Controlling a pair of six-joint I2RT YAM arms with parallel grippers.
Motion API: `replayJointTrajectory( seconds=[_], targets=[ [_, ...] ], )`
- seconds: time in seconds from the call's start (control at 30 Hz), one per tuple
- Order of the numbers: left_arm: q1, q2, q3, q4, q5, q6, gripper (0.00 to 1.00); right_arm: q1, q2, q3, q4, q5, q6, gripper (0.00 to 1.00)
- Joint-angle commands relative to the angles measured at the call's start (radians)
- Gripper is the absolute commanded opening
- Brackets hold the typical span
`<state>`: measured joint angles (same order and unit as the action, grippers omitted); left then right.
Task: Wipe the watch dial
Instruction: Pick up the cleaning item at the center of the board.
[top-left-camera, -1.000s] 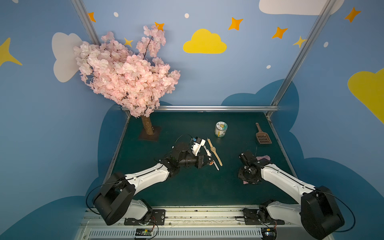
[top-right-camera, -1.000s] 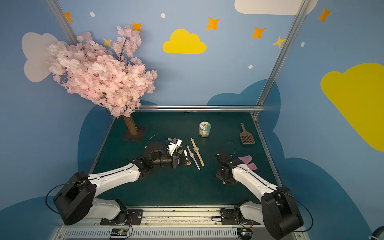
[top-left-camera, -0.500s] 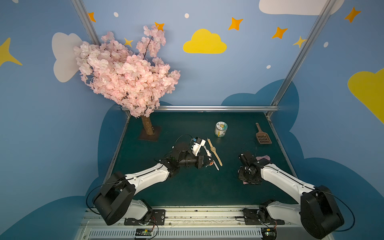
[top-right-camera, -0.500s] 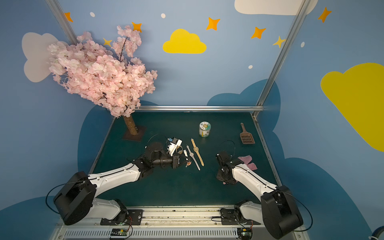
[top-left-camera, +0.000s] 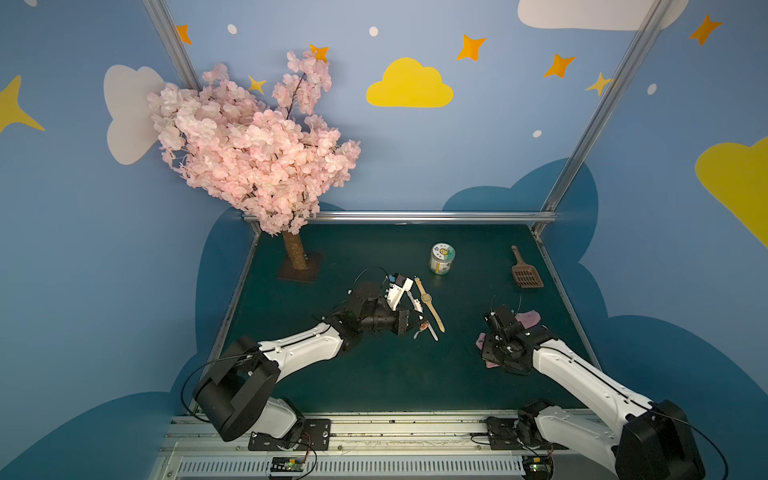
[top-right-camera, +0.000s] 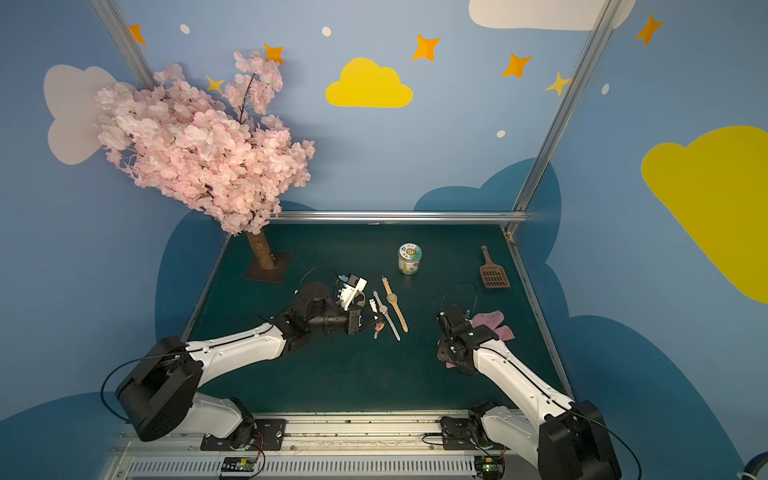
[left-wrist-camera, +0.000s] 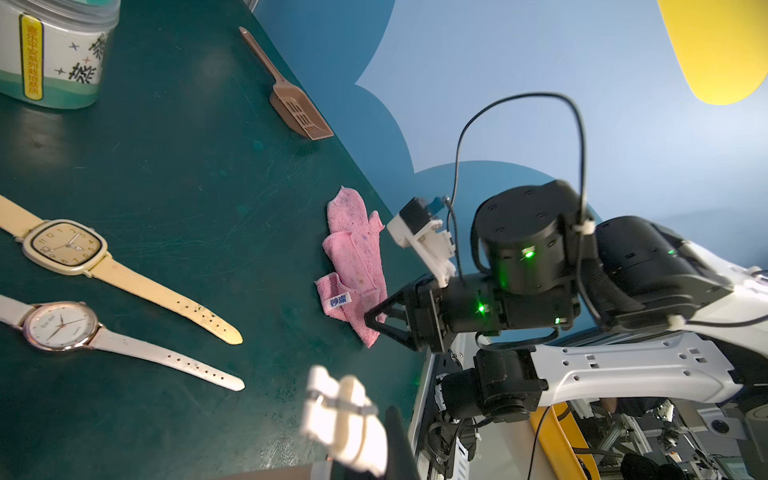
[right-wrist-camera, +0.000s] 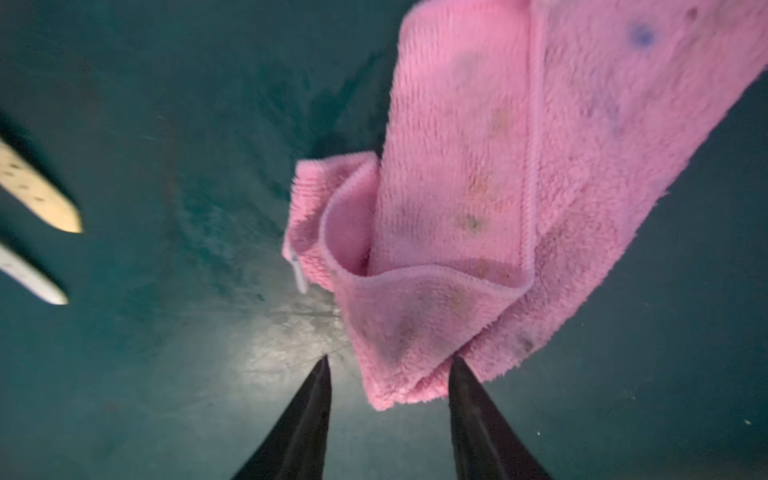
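Watch (top-right-camera: 378, 328) mid-table, clamped in my left pincer (top-right-camera: 371, 322).
Right pincer (right-wrist-camera: 390, 360) stands half-wide astride the cloth (right-wrist-camera: 478, 187) corner, near right; if I close this shallow, it could slip out.

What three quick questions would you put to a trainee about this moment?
1. True or false: the right gripper is clamped shut on the pink cloth.
2. How many watches lie free on the table? A one, B two, C four.
3. What shape is the dial of the beige watch?
Key: 1 false, its jaws stand apart with the cloth's corner between them. 2 B, the beige watch and the white watch; the left gripper holds a third watch. 3 rounded square.
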<state>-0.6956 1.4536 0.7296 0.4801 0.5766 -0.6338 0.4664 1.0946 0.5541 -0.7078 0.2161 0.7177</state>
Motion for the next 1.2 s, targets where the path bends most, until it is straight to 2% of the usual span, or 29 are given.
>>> replayJointTrajectory(
  seconds=[0.0,0.07,0.1,0.13,0.3,0.43,0.47,0.57,0.63,0.73,0.97,1.17],
  targets=[
    [0.008,0.013,0.029,0.027,0.032,-0.001,0.03,-0.003,0.042,-0.019,0.049,-0.008,0.046,0.37],
    [0.010,0.013,0.031,0.026,0.035,-0.004,0.03,-0.004,0.066,0.025,-0.032,0.007,0.094,0.14],
    [0.010,0.014,0.032,0.026,0.035,-0.006,0.03,-0.005,0.074,0.059,-0.061,-0.005,0.045,0.03],
    [0.010,0.014,0.034,0.026,0.035,-0.008,0.03,-0.003,0.078,0.081,-0.072,-0.011,0.019,0.00],
    [0.010,0.035,0.065,0.026,0.054,-0.016,0.03,-0.005,0.025,0.175,-0.051,-0.068,-0.070,0.00],
    [0.012,0.040,0.087,0.025,0.060,-0.027,0.03,-0.005,-0.095,0.237,-0.031,-0.101,-0.113,0.00],
    [0.011,0.040,0.099,0.019,0.063,-0.028,0.03,-0.005,-0.136,0.242,-0.006,-0.117,-0.113,0.00],
    [0.011,0.067,0.167,-0.050,0.090,0.000,0.03,-0.006,-0.272,0.208,0.145,-0.212,-0.226,0.00],
    [0.012,0.097,0.211,-0.093,0.108,0.014,0.03,-0.007,-0.354,0.189,0.211,-0.252,-0.227,0.00],
    [0.011,0.123,0.242,-0.058,0.130,-0.005,0.03,-0.006,-0.428,0.198,0.255,-0.313,-0.224,0.00],
    [0.011,0.155,0.300,-0.005,0.161,-0.058,0.03,0.007,-0.411,0.185,0.464,-0.567,-0.185,0.00],
    [0.004,0.144,0.281,0.034,0.150,-0.097,0.03,0.057,-0.348,0.127,0.665,-0.613,-0.138,0.00]
  ],
)
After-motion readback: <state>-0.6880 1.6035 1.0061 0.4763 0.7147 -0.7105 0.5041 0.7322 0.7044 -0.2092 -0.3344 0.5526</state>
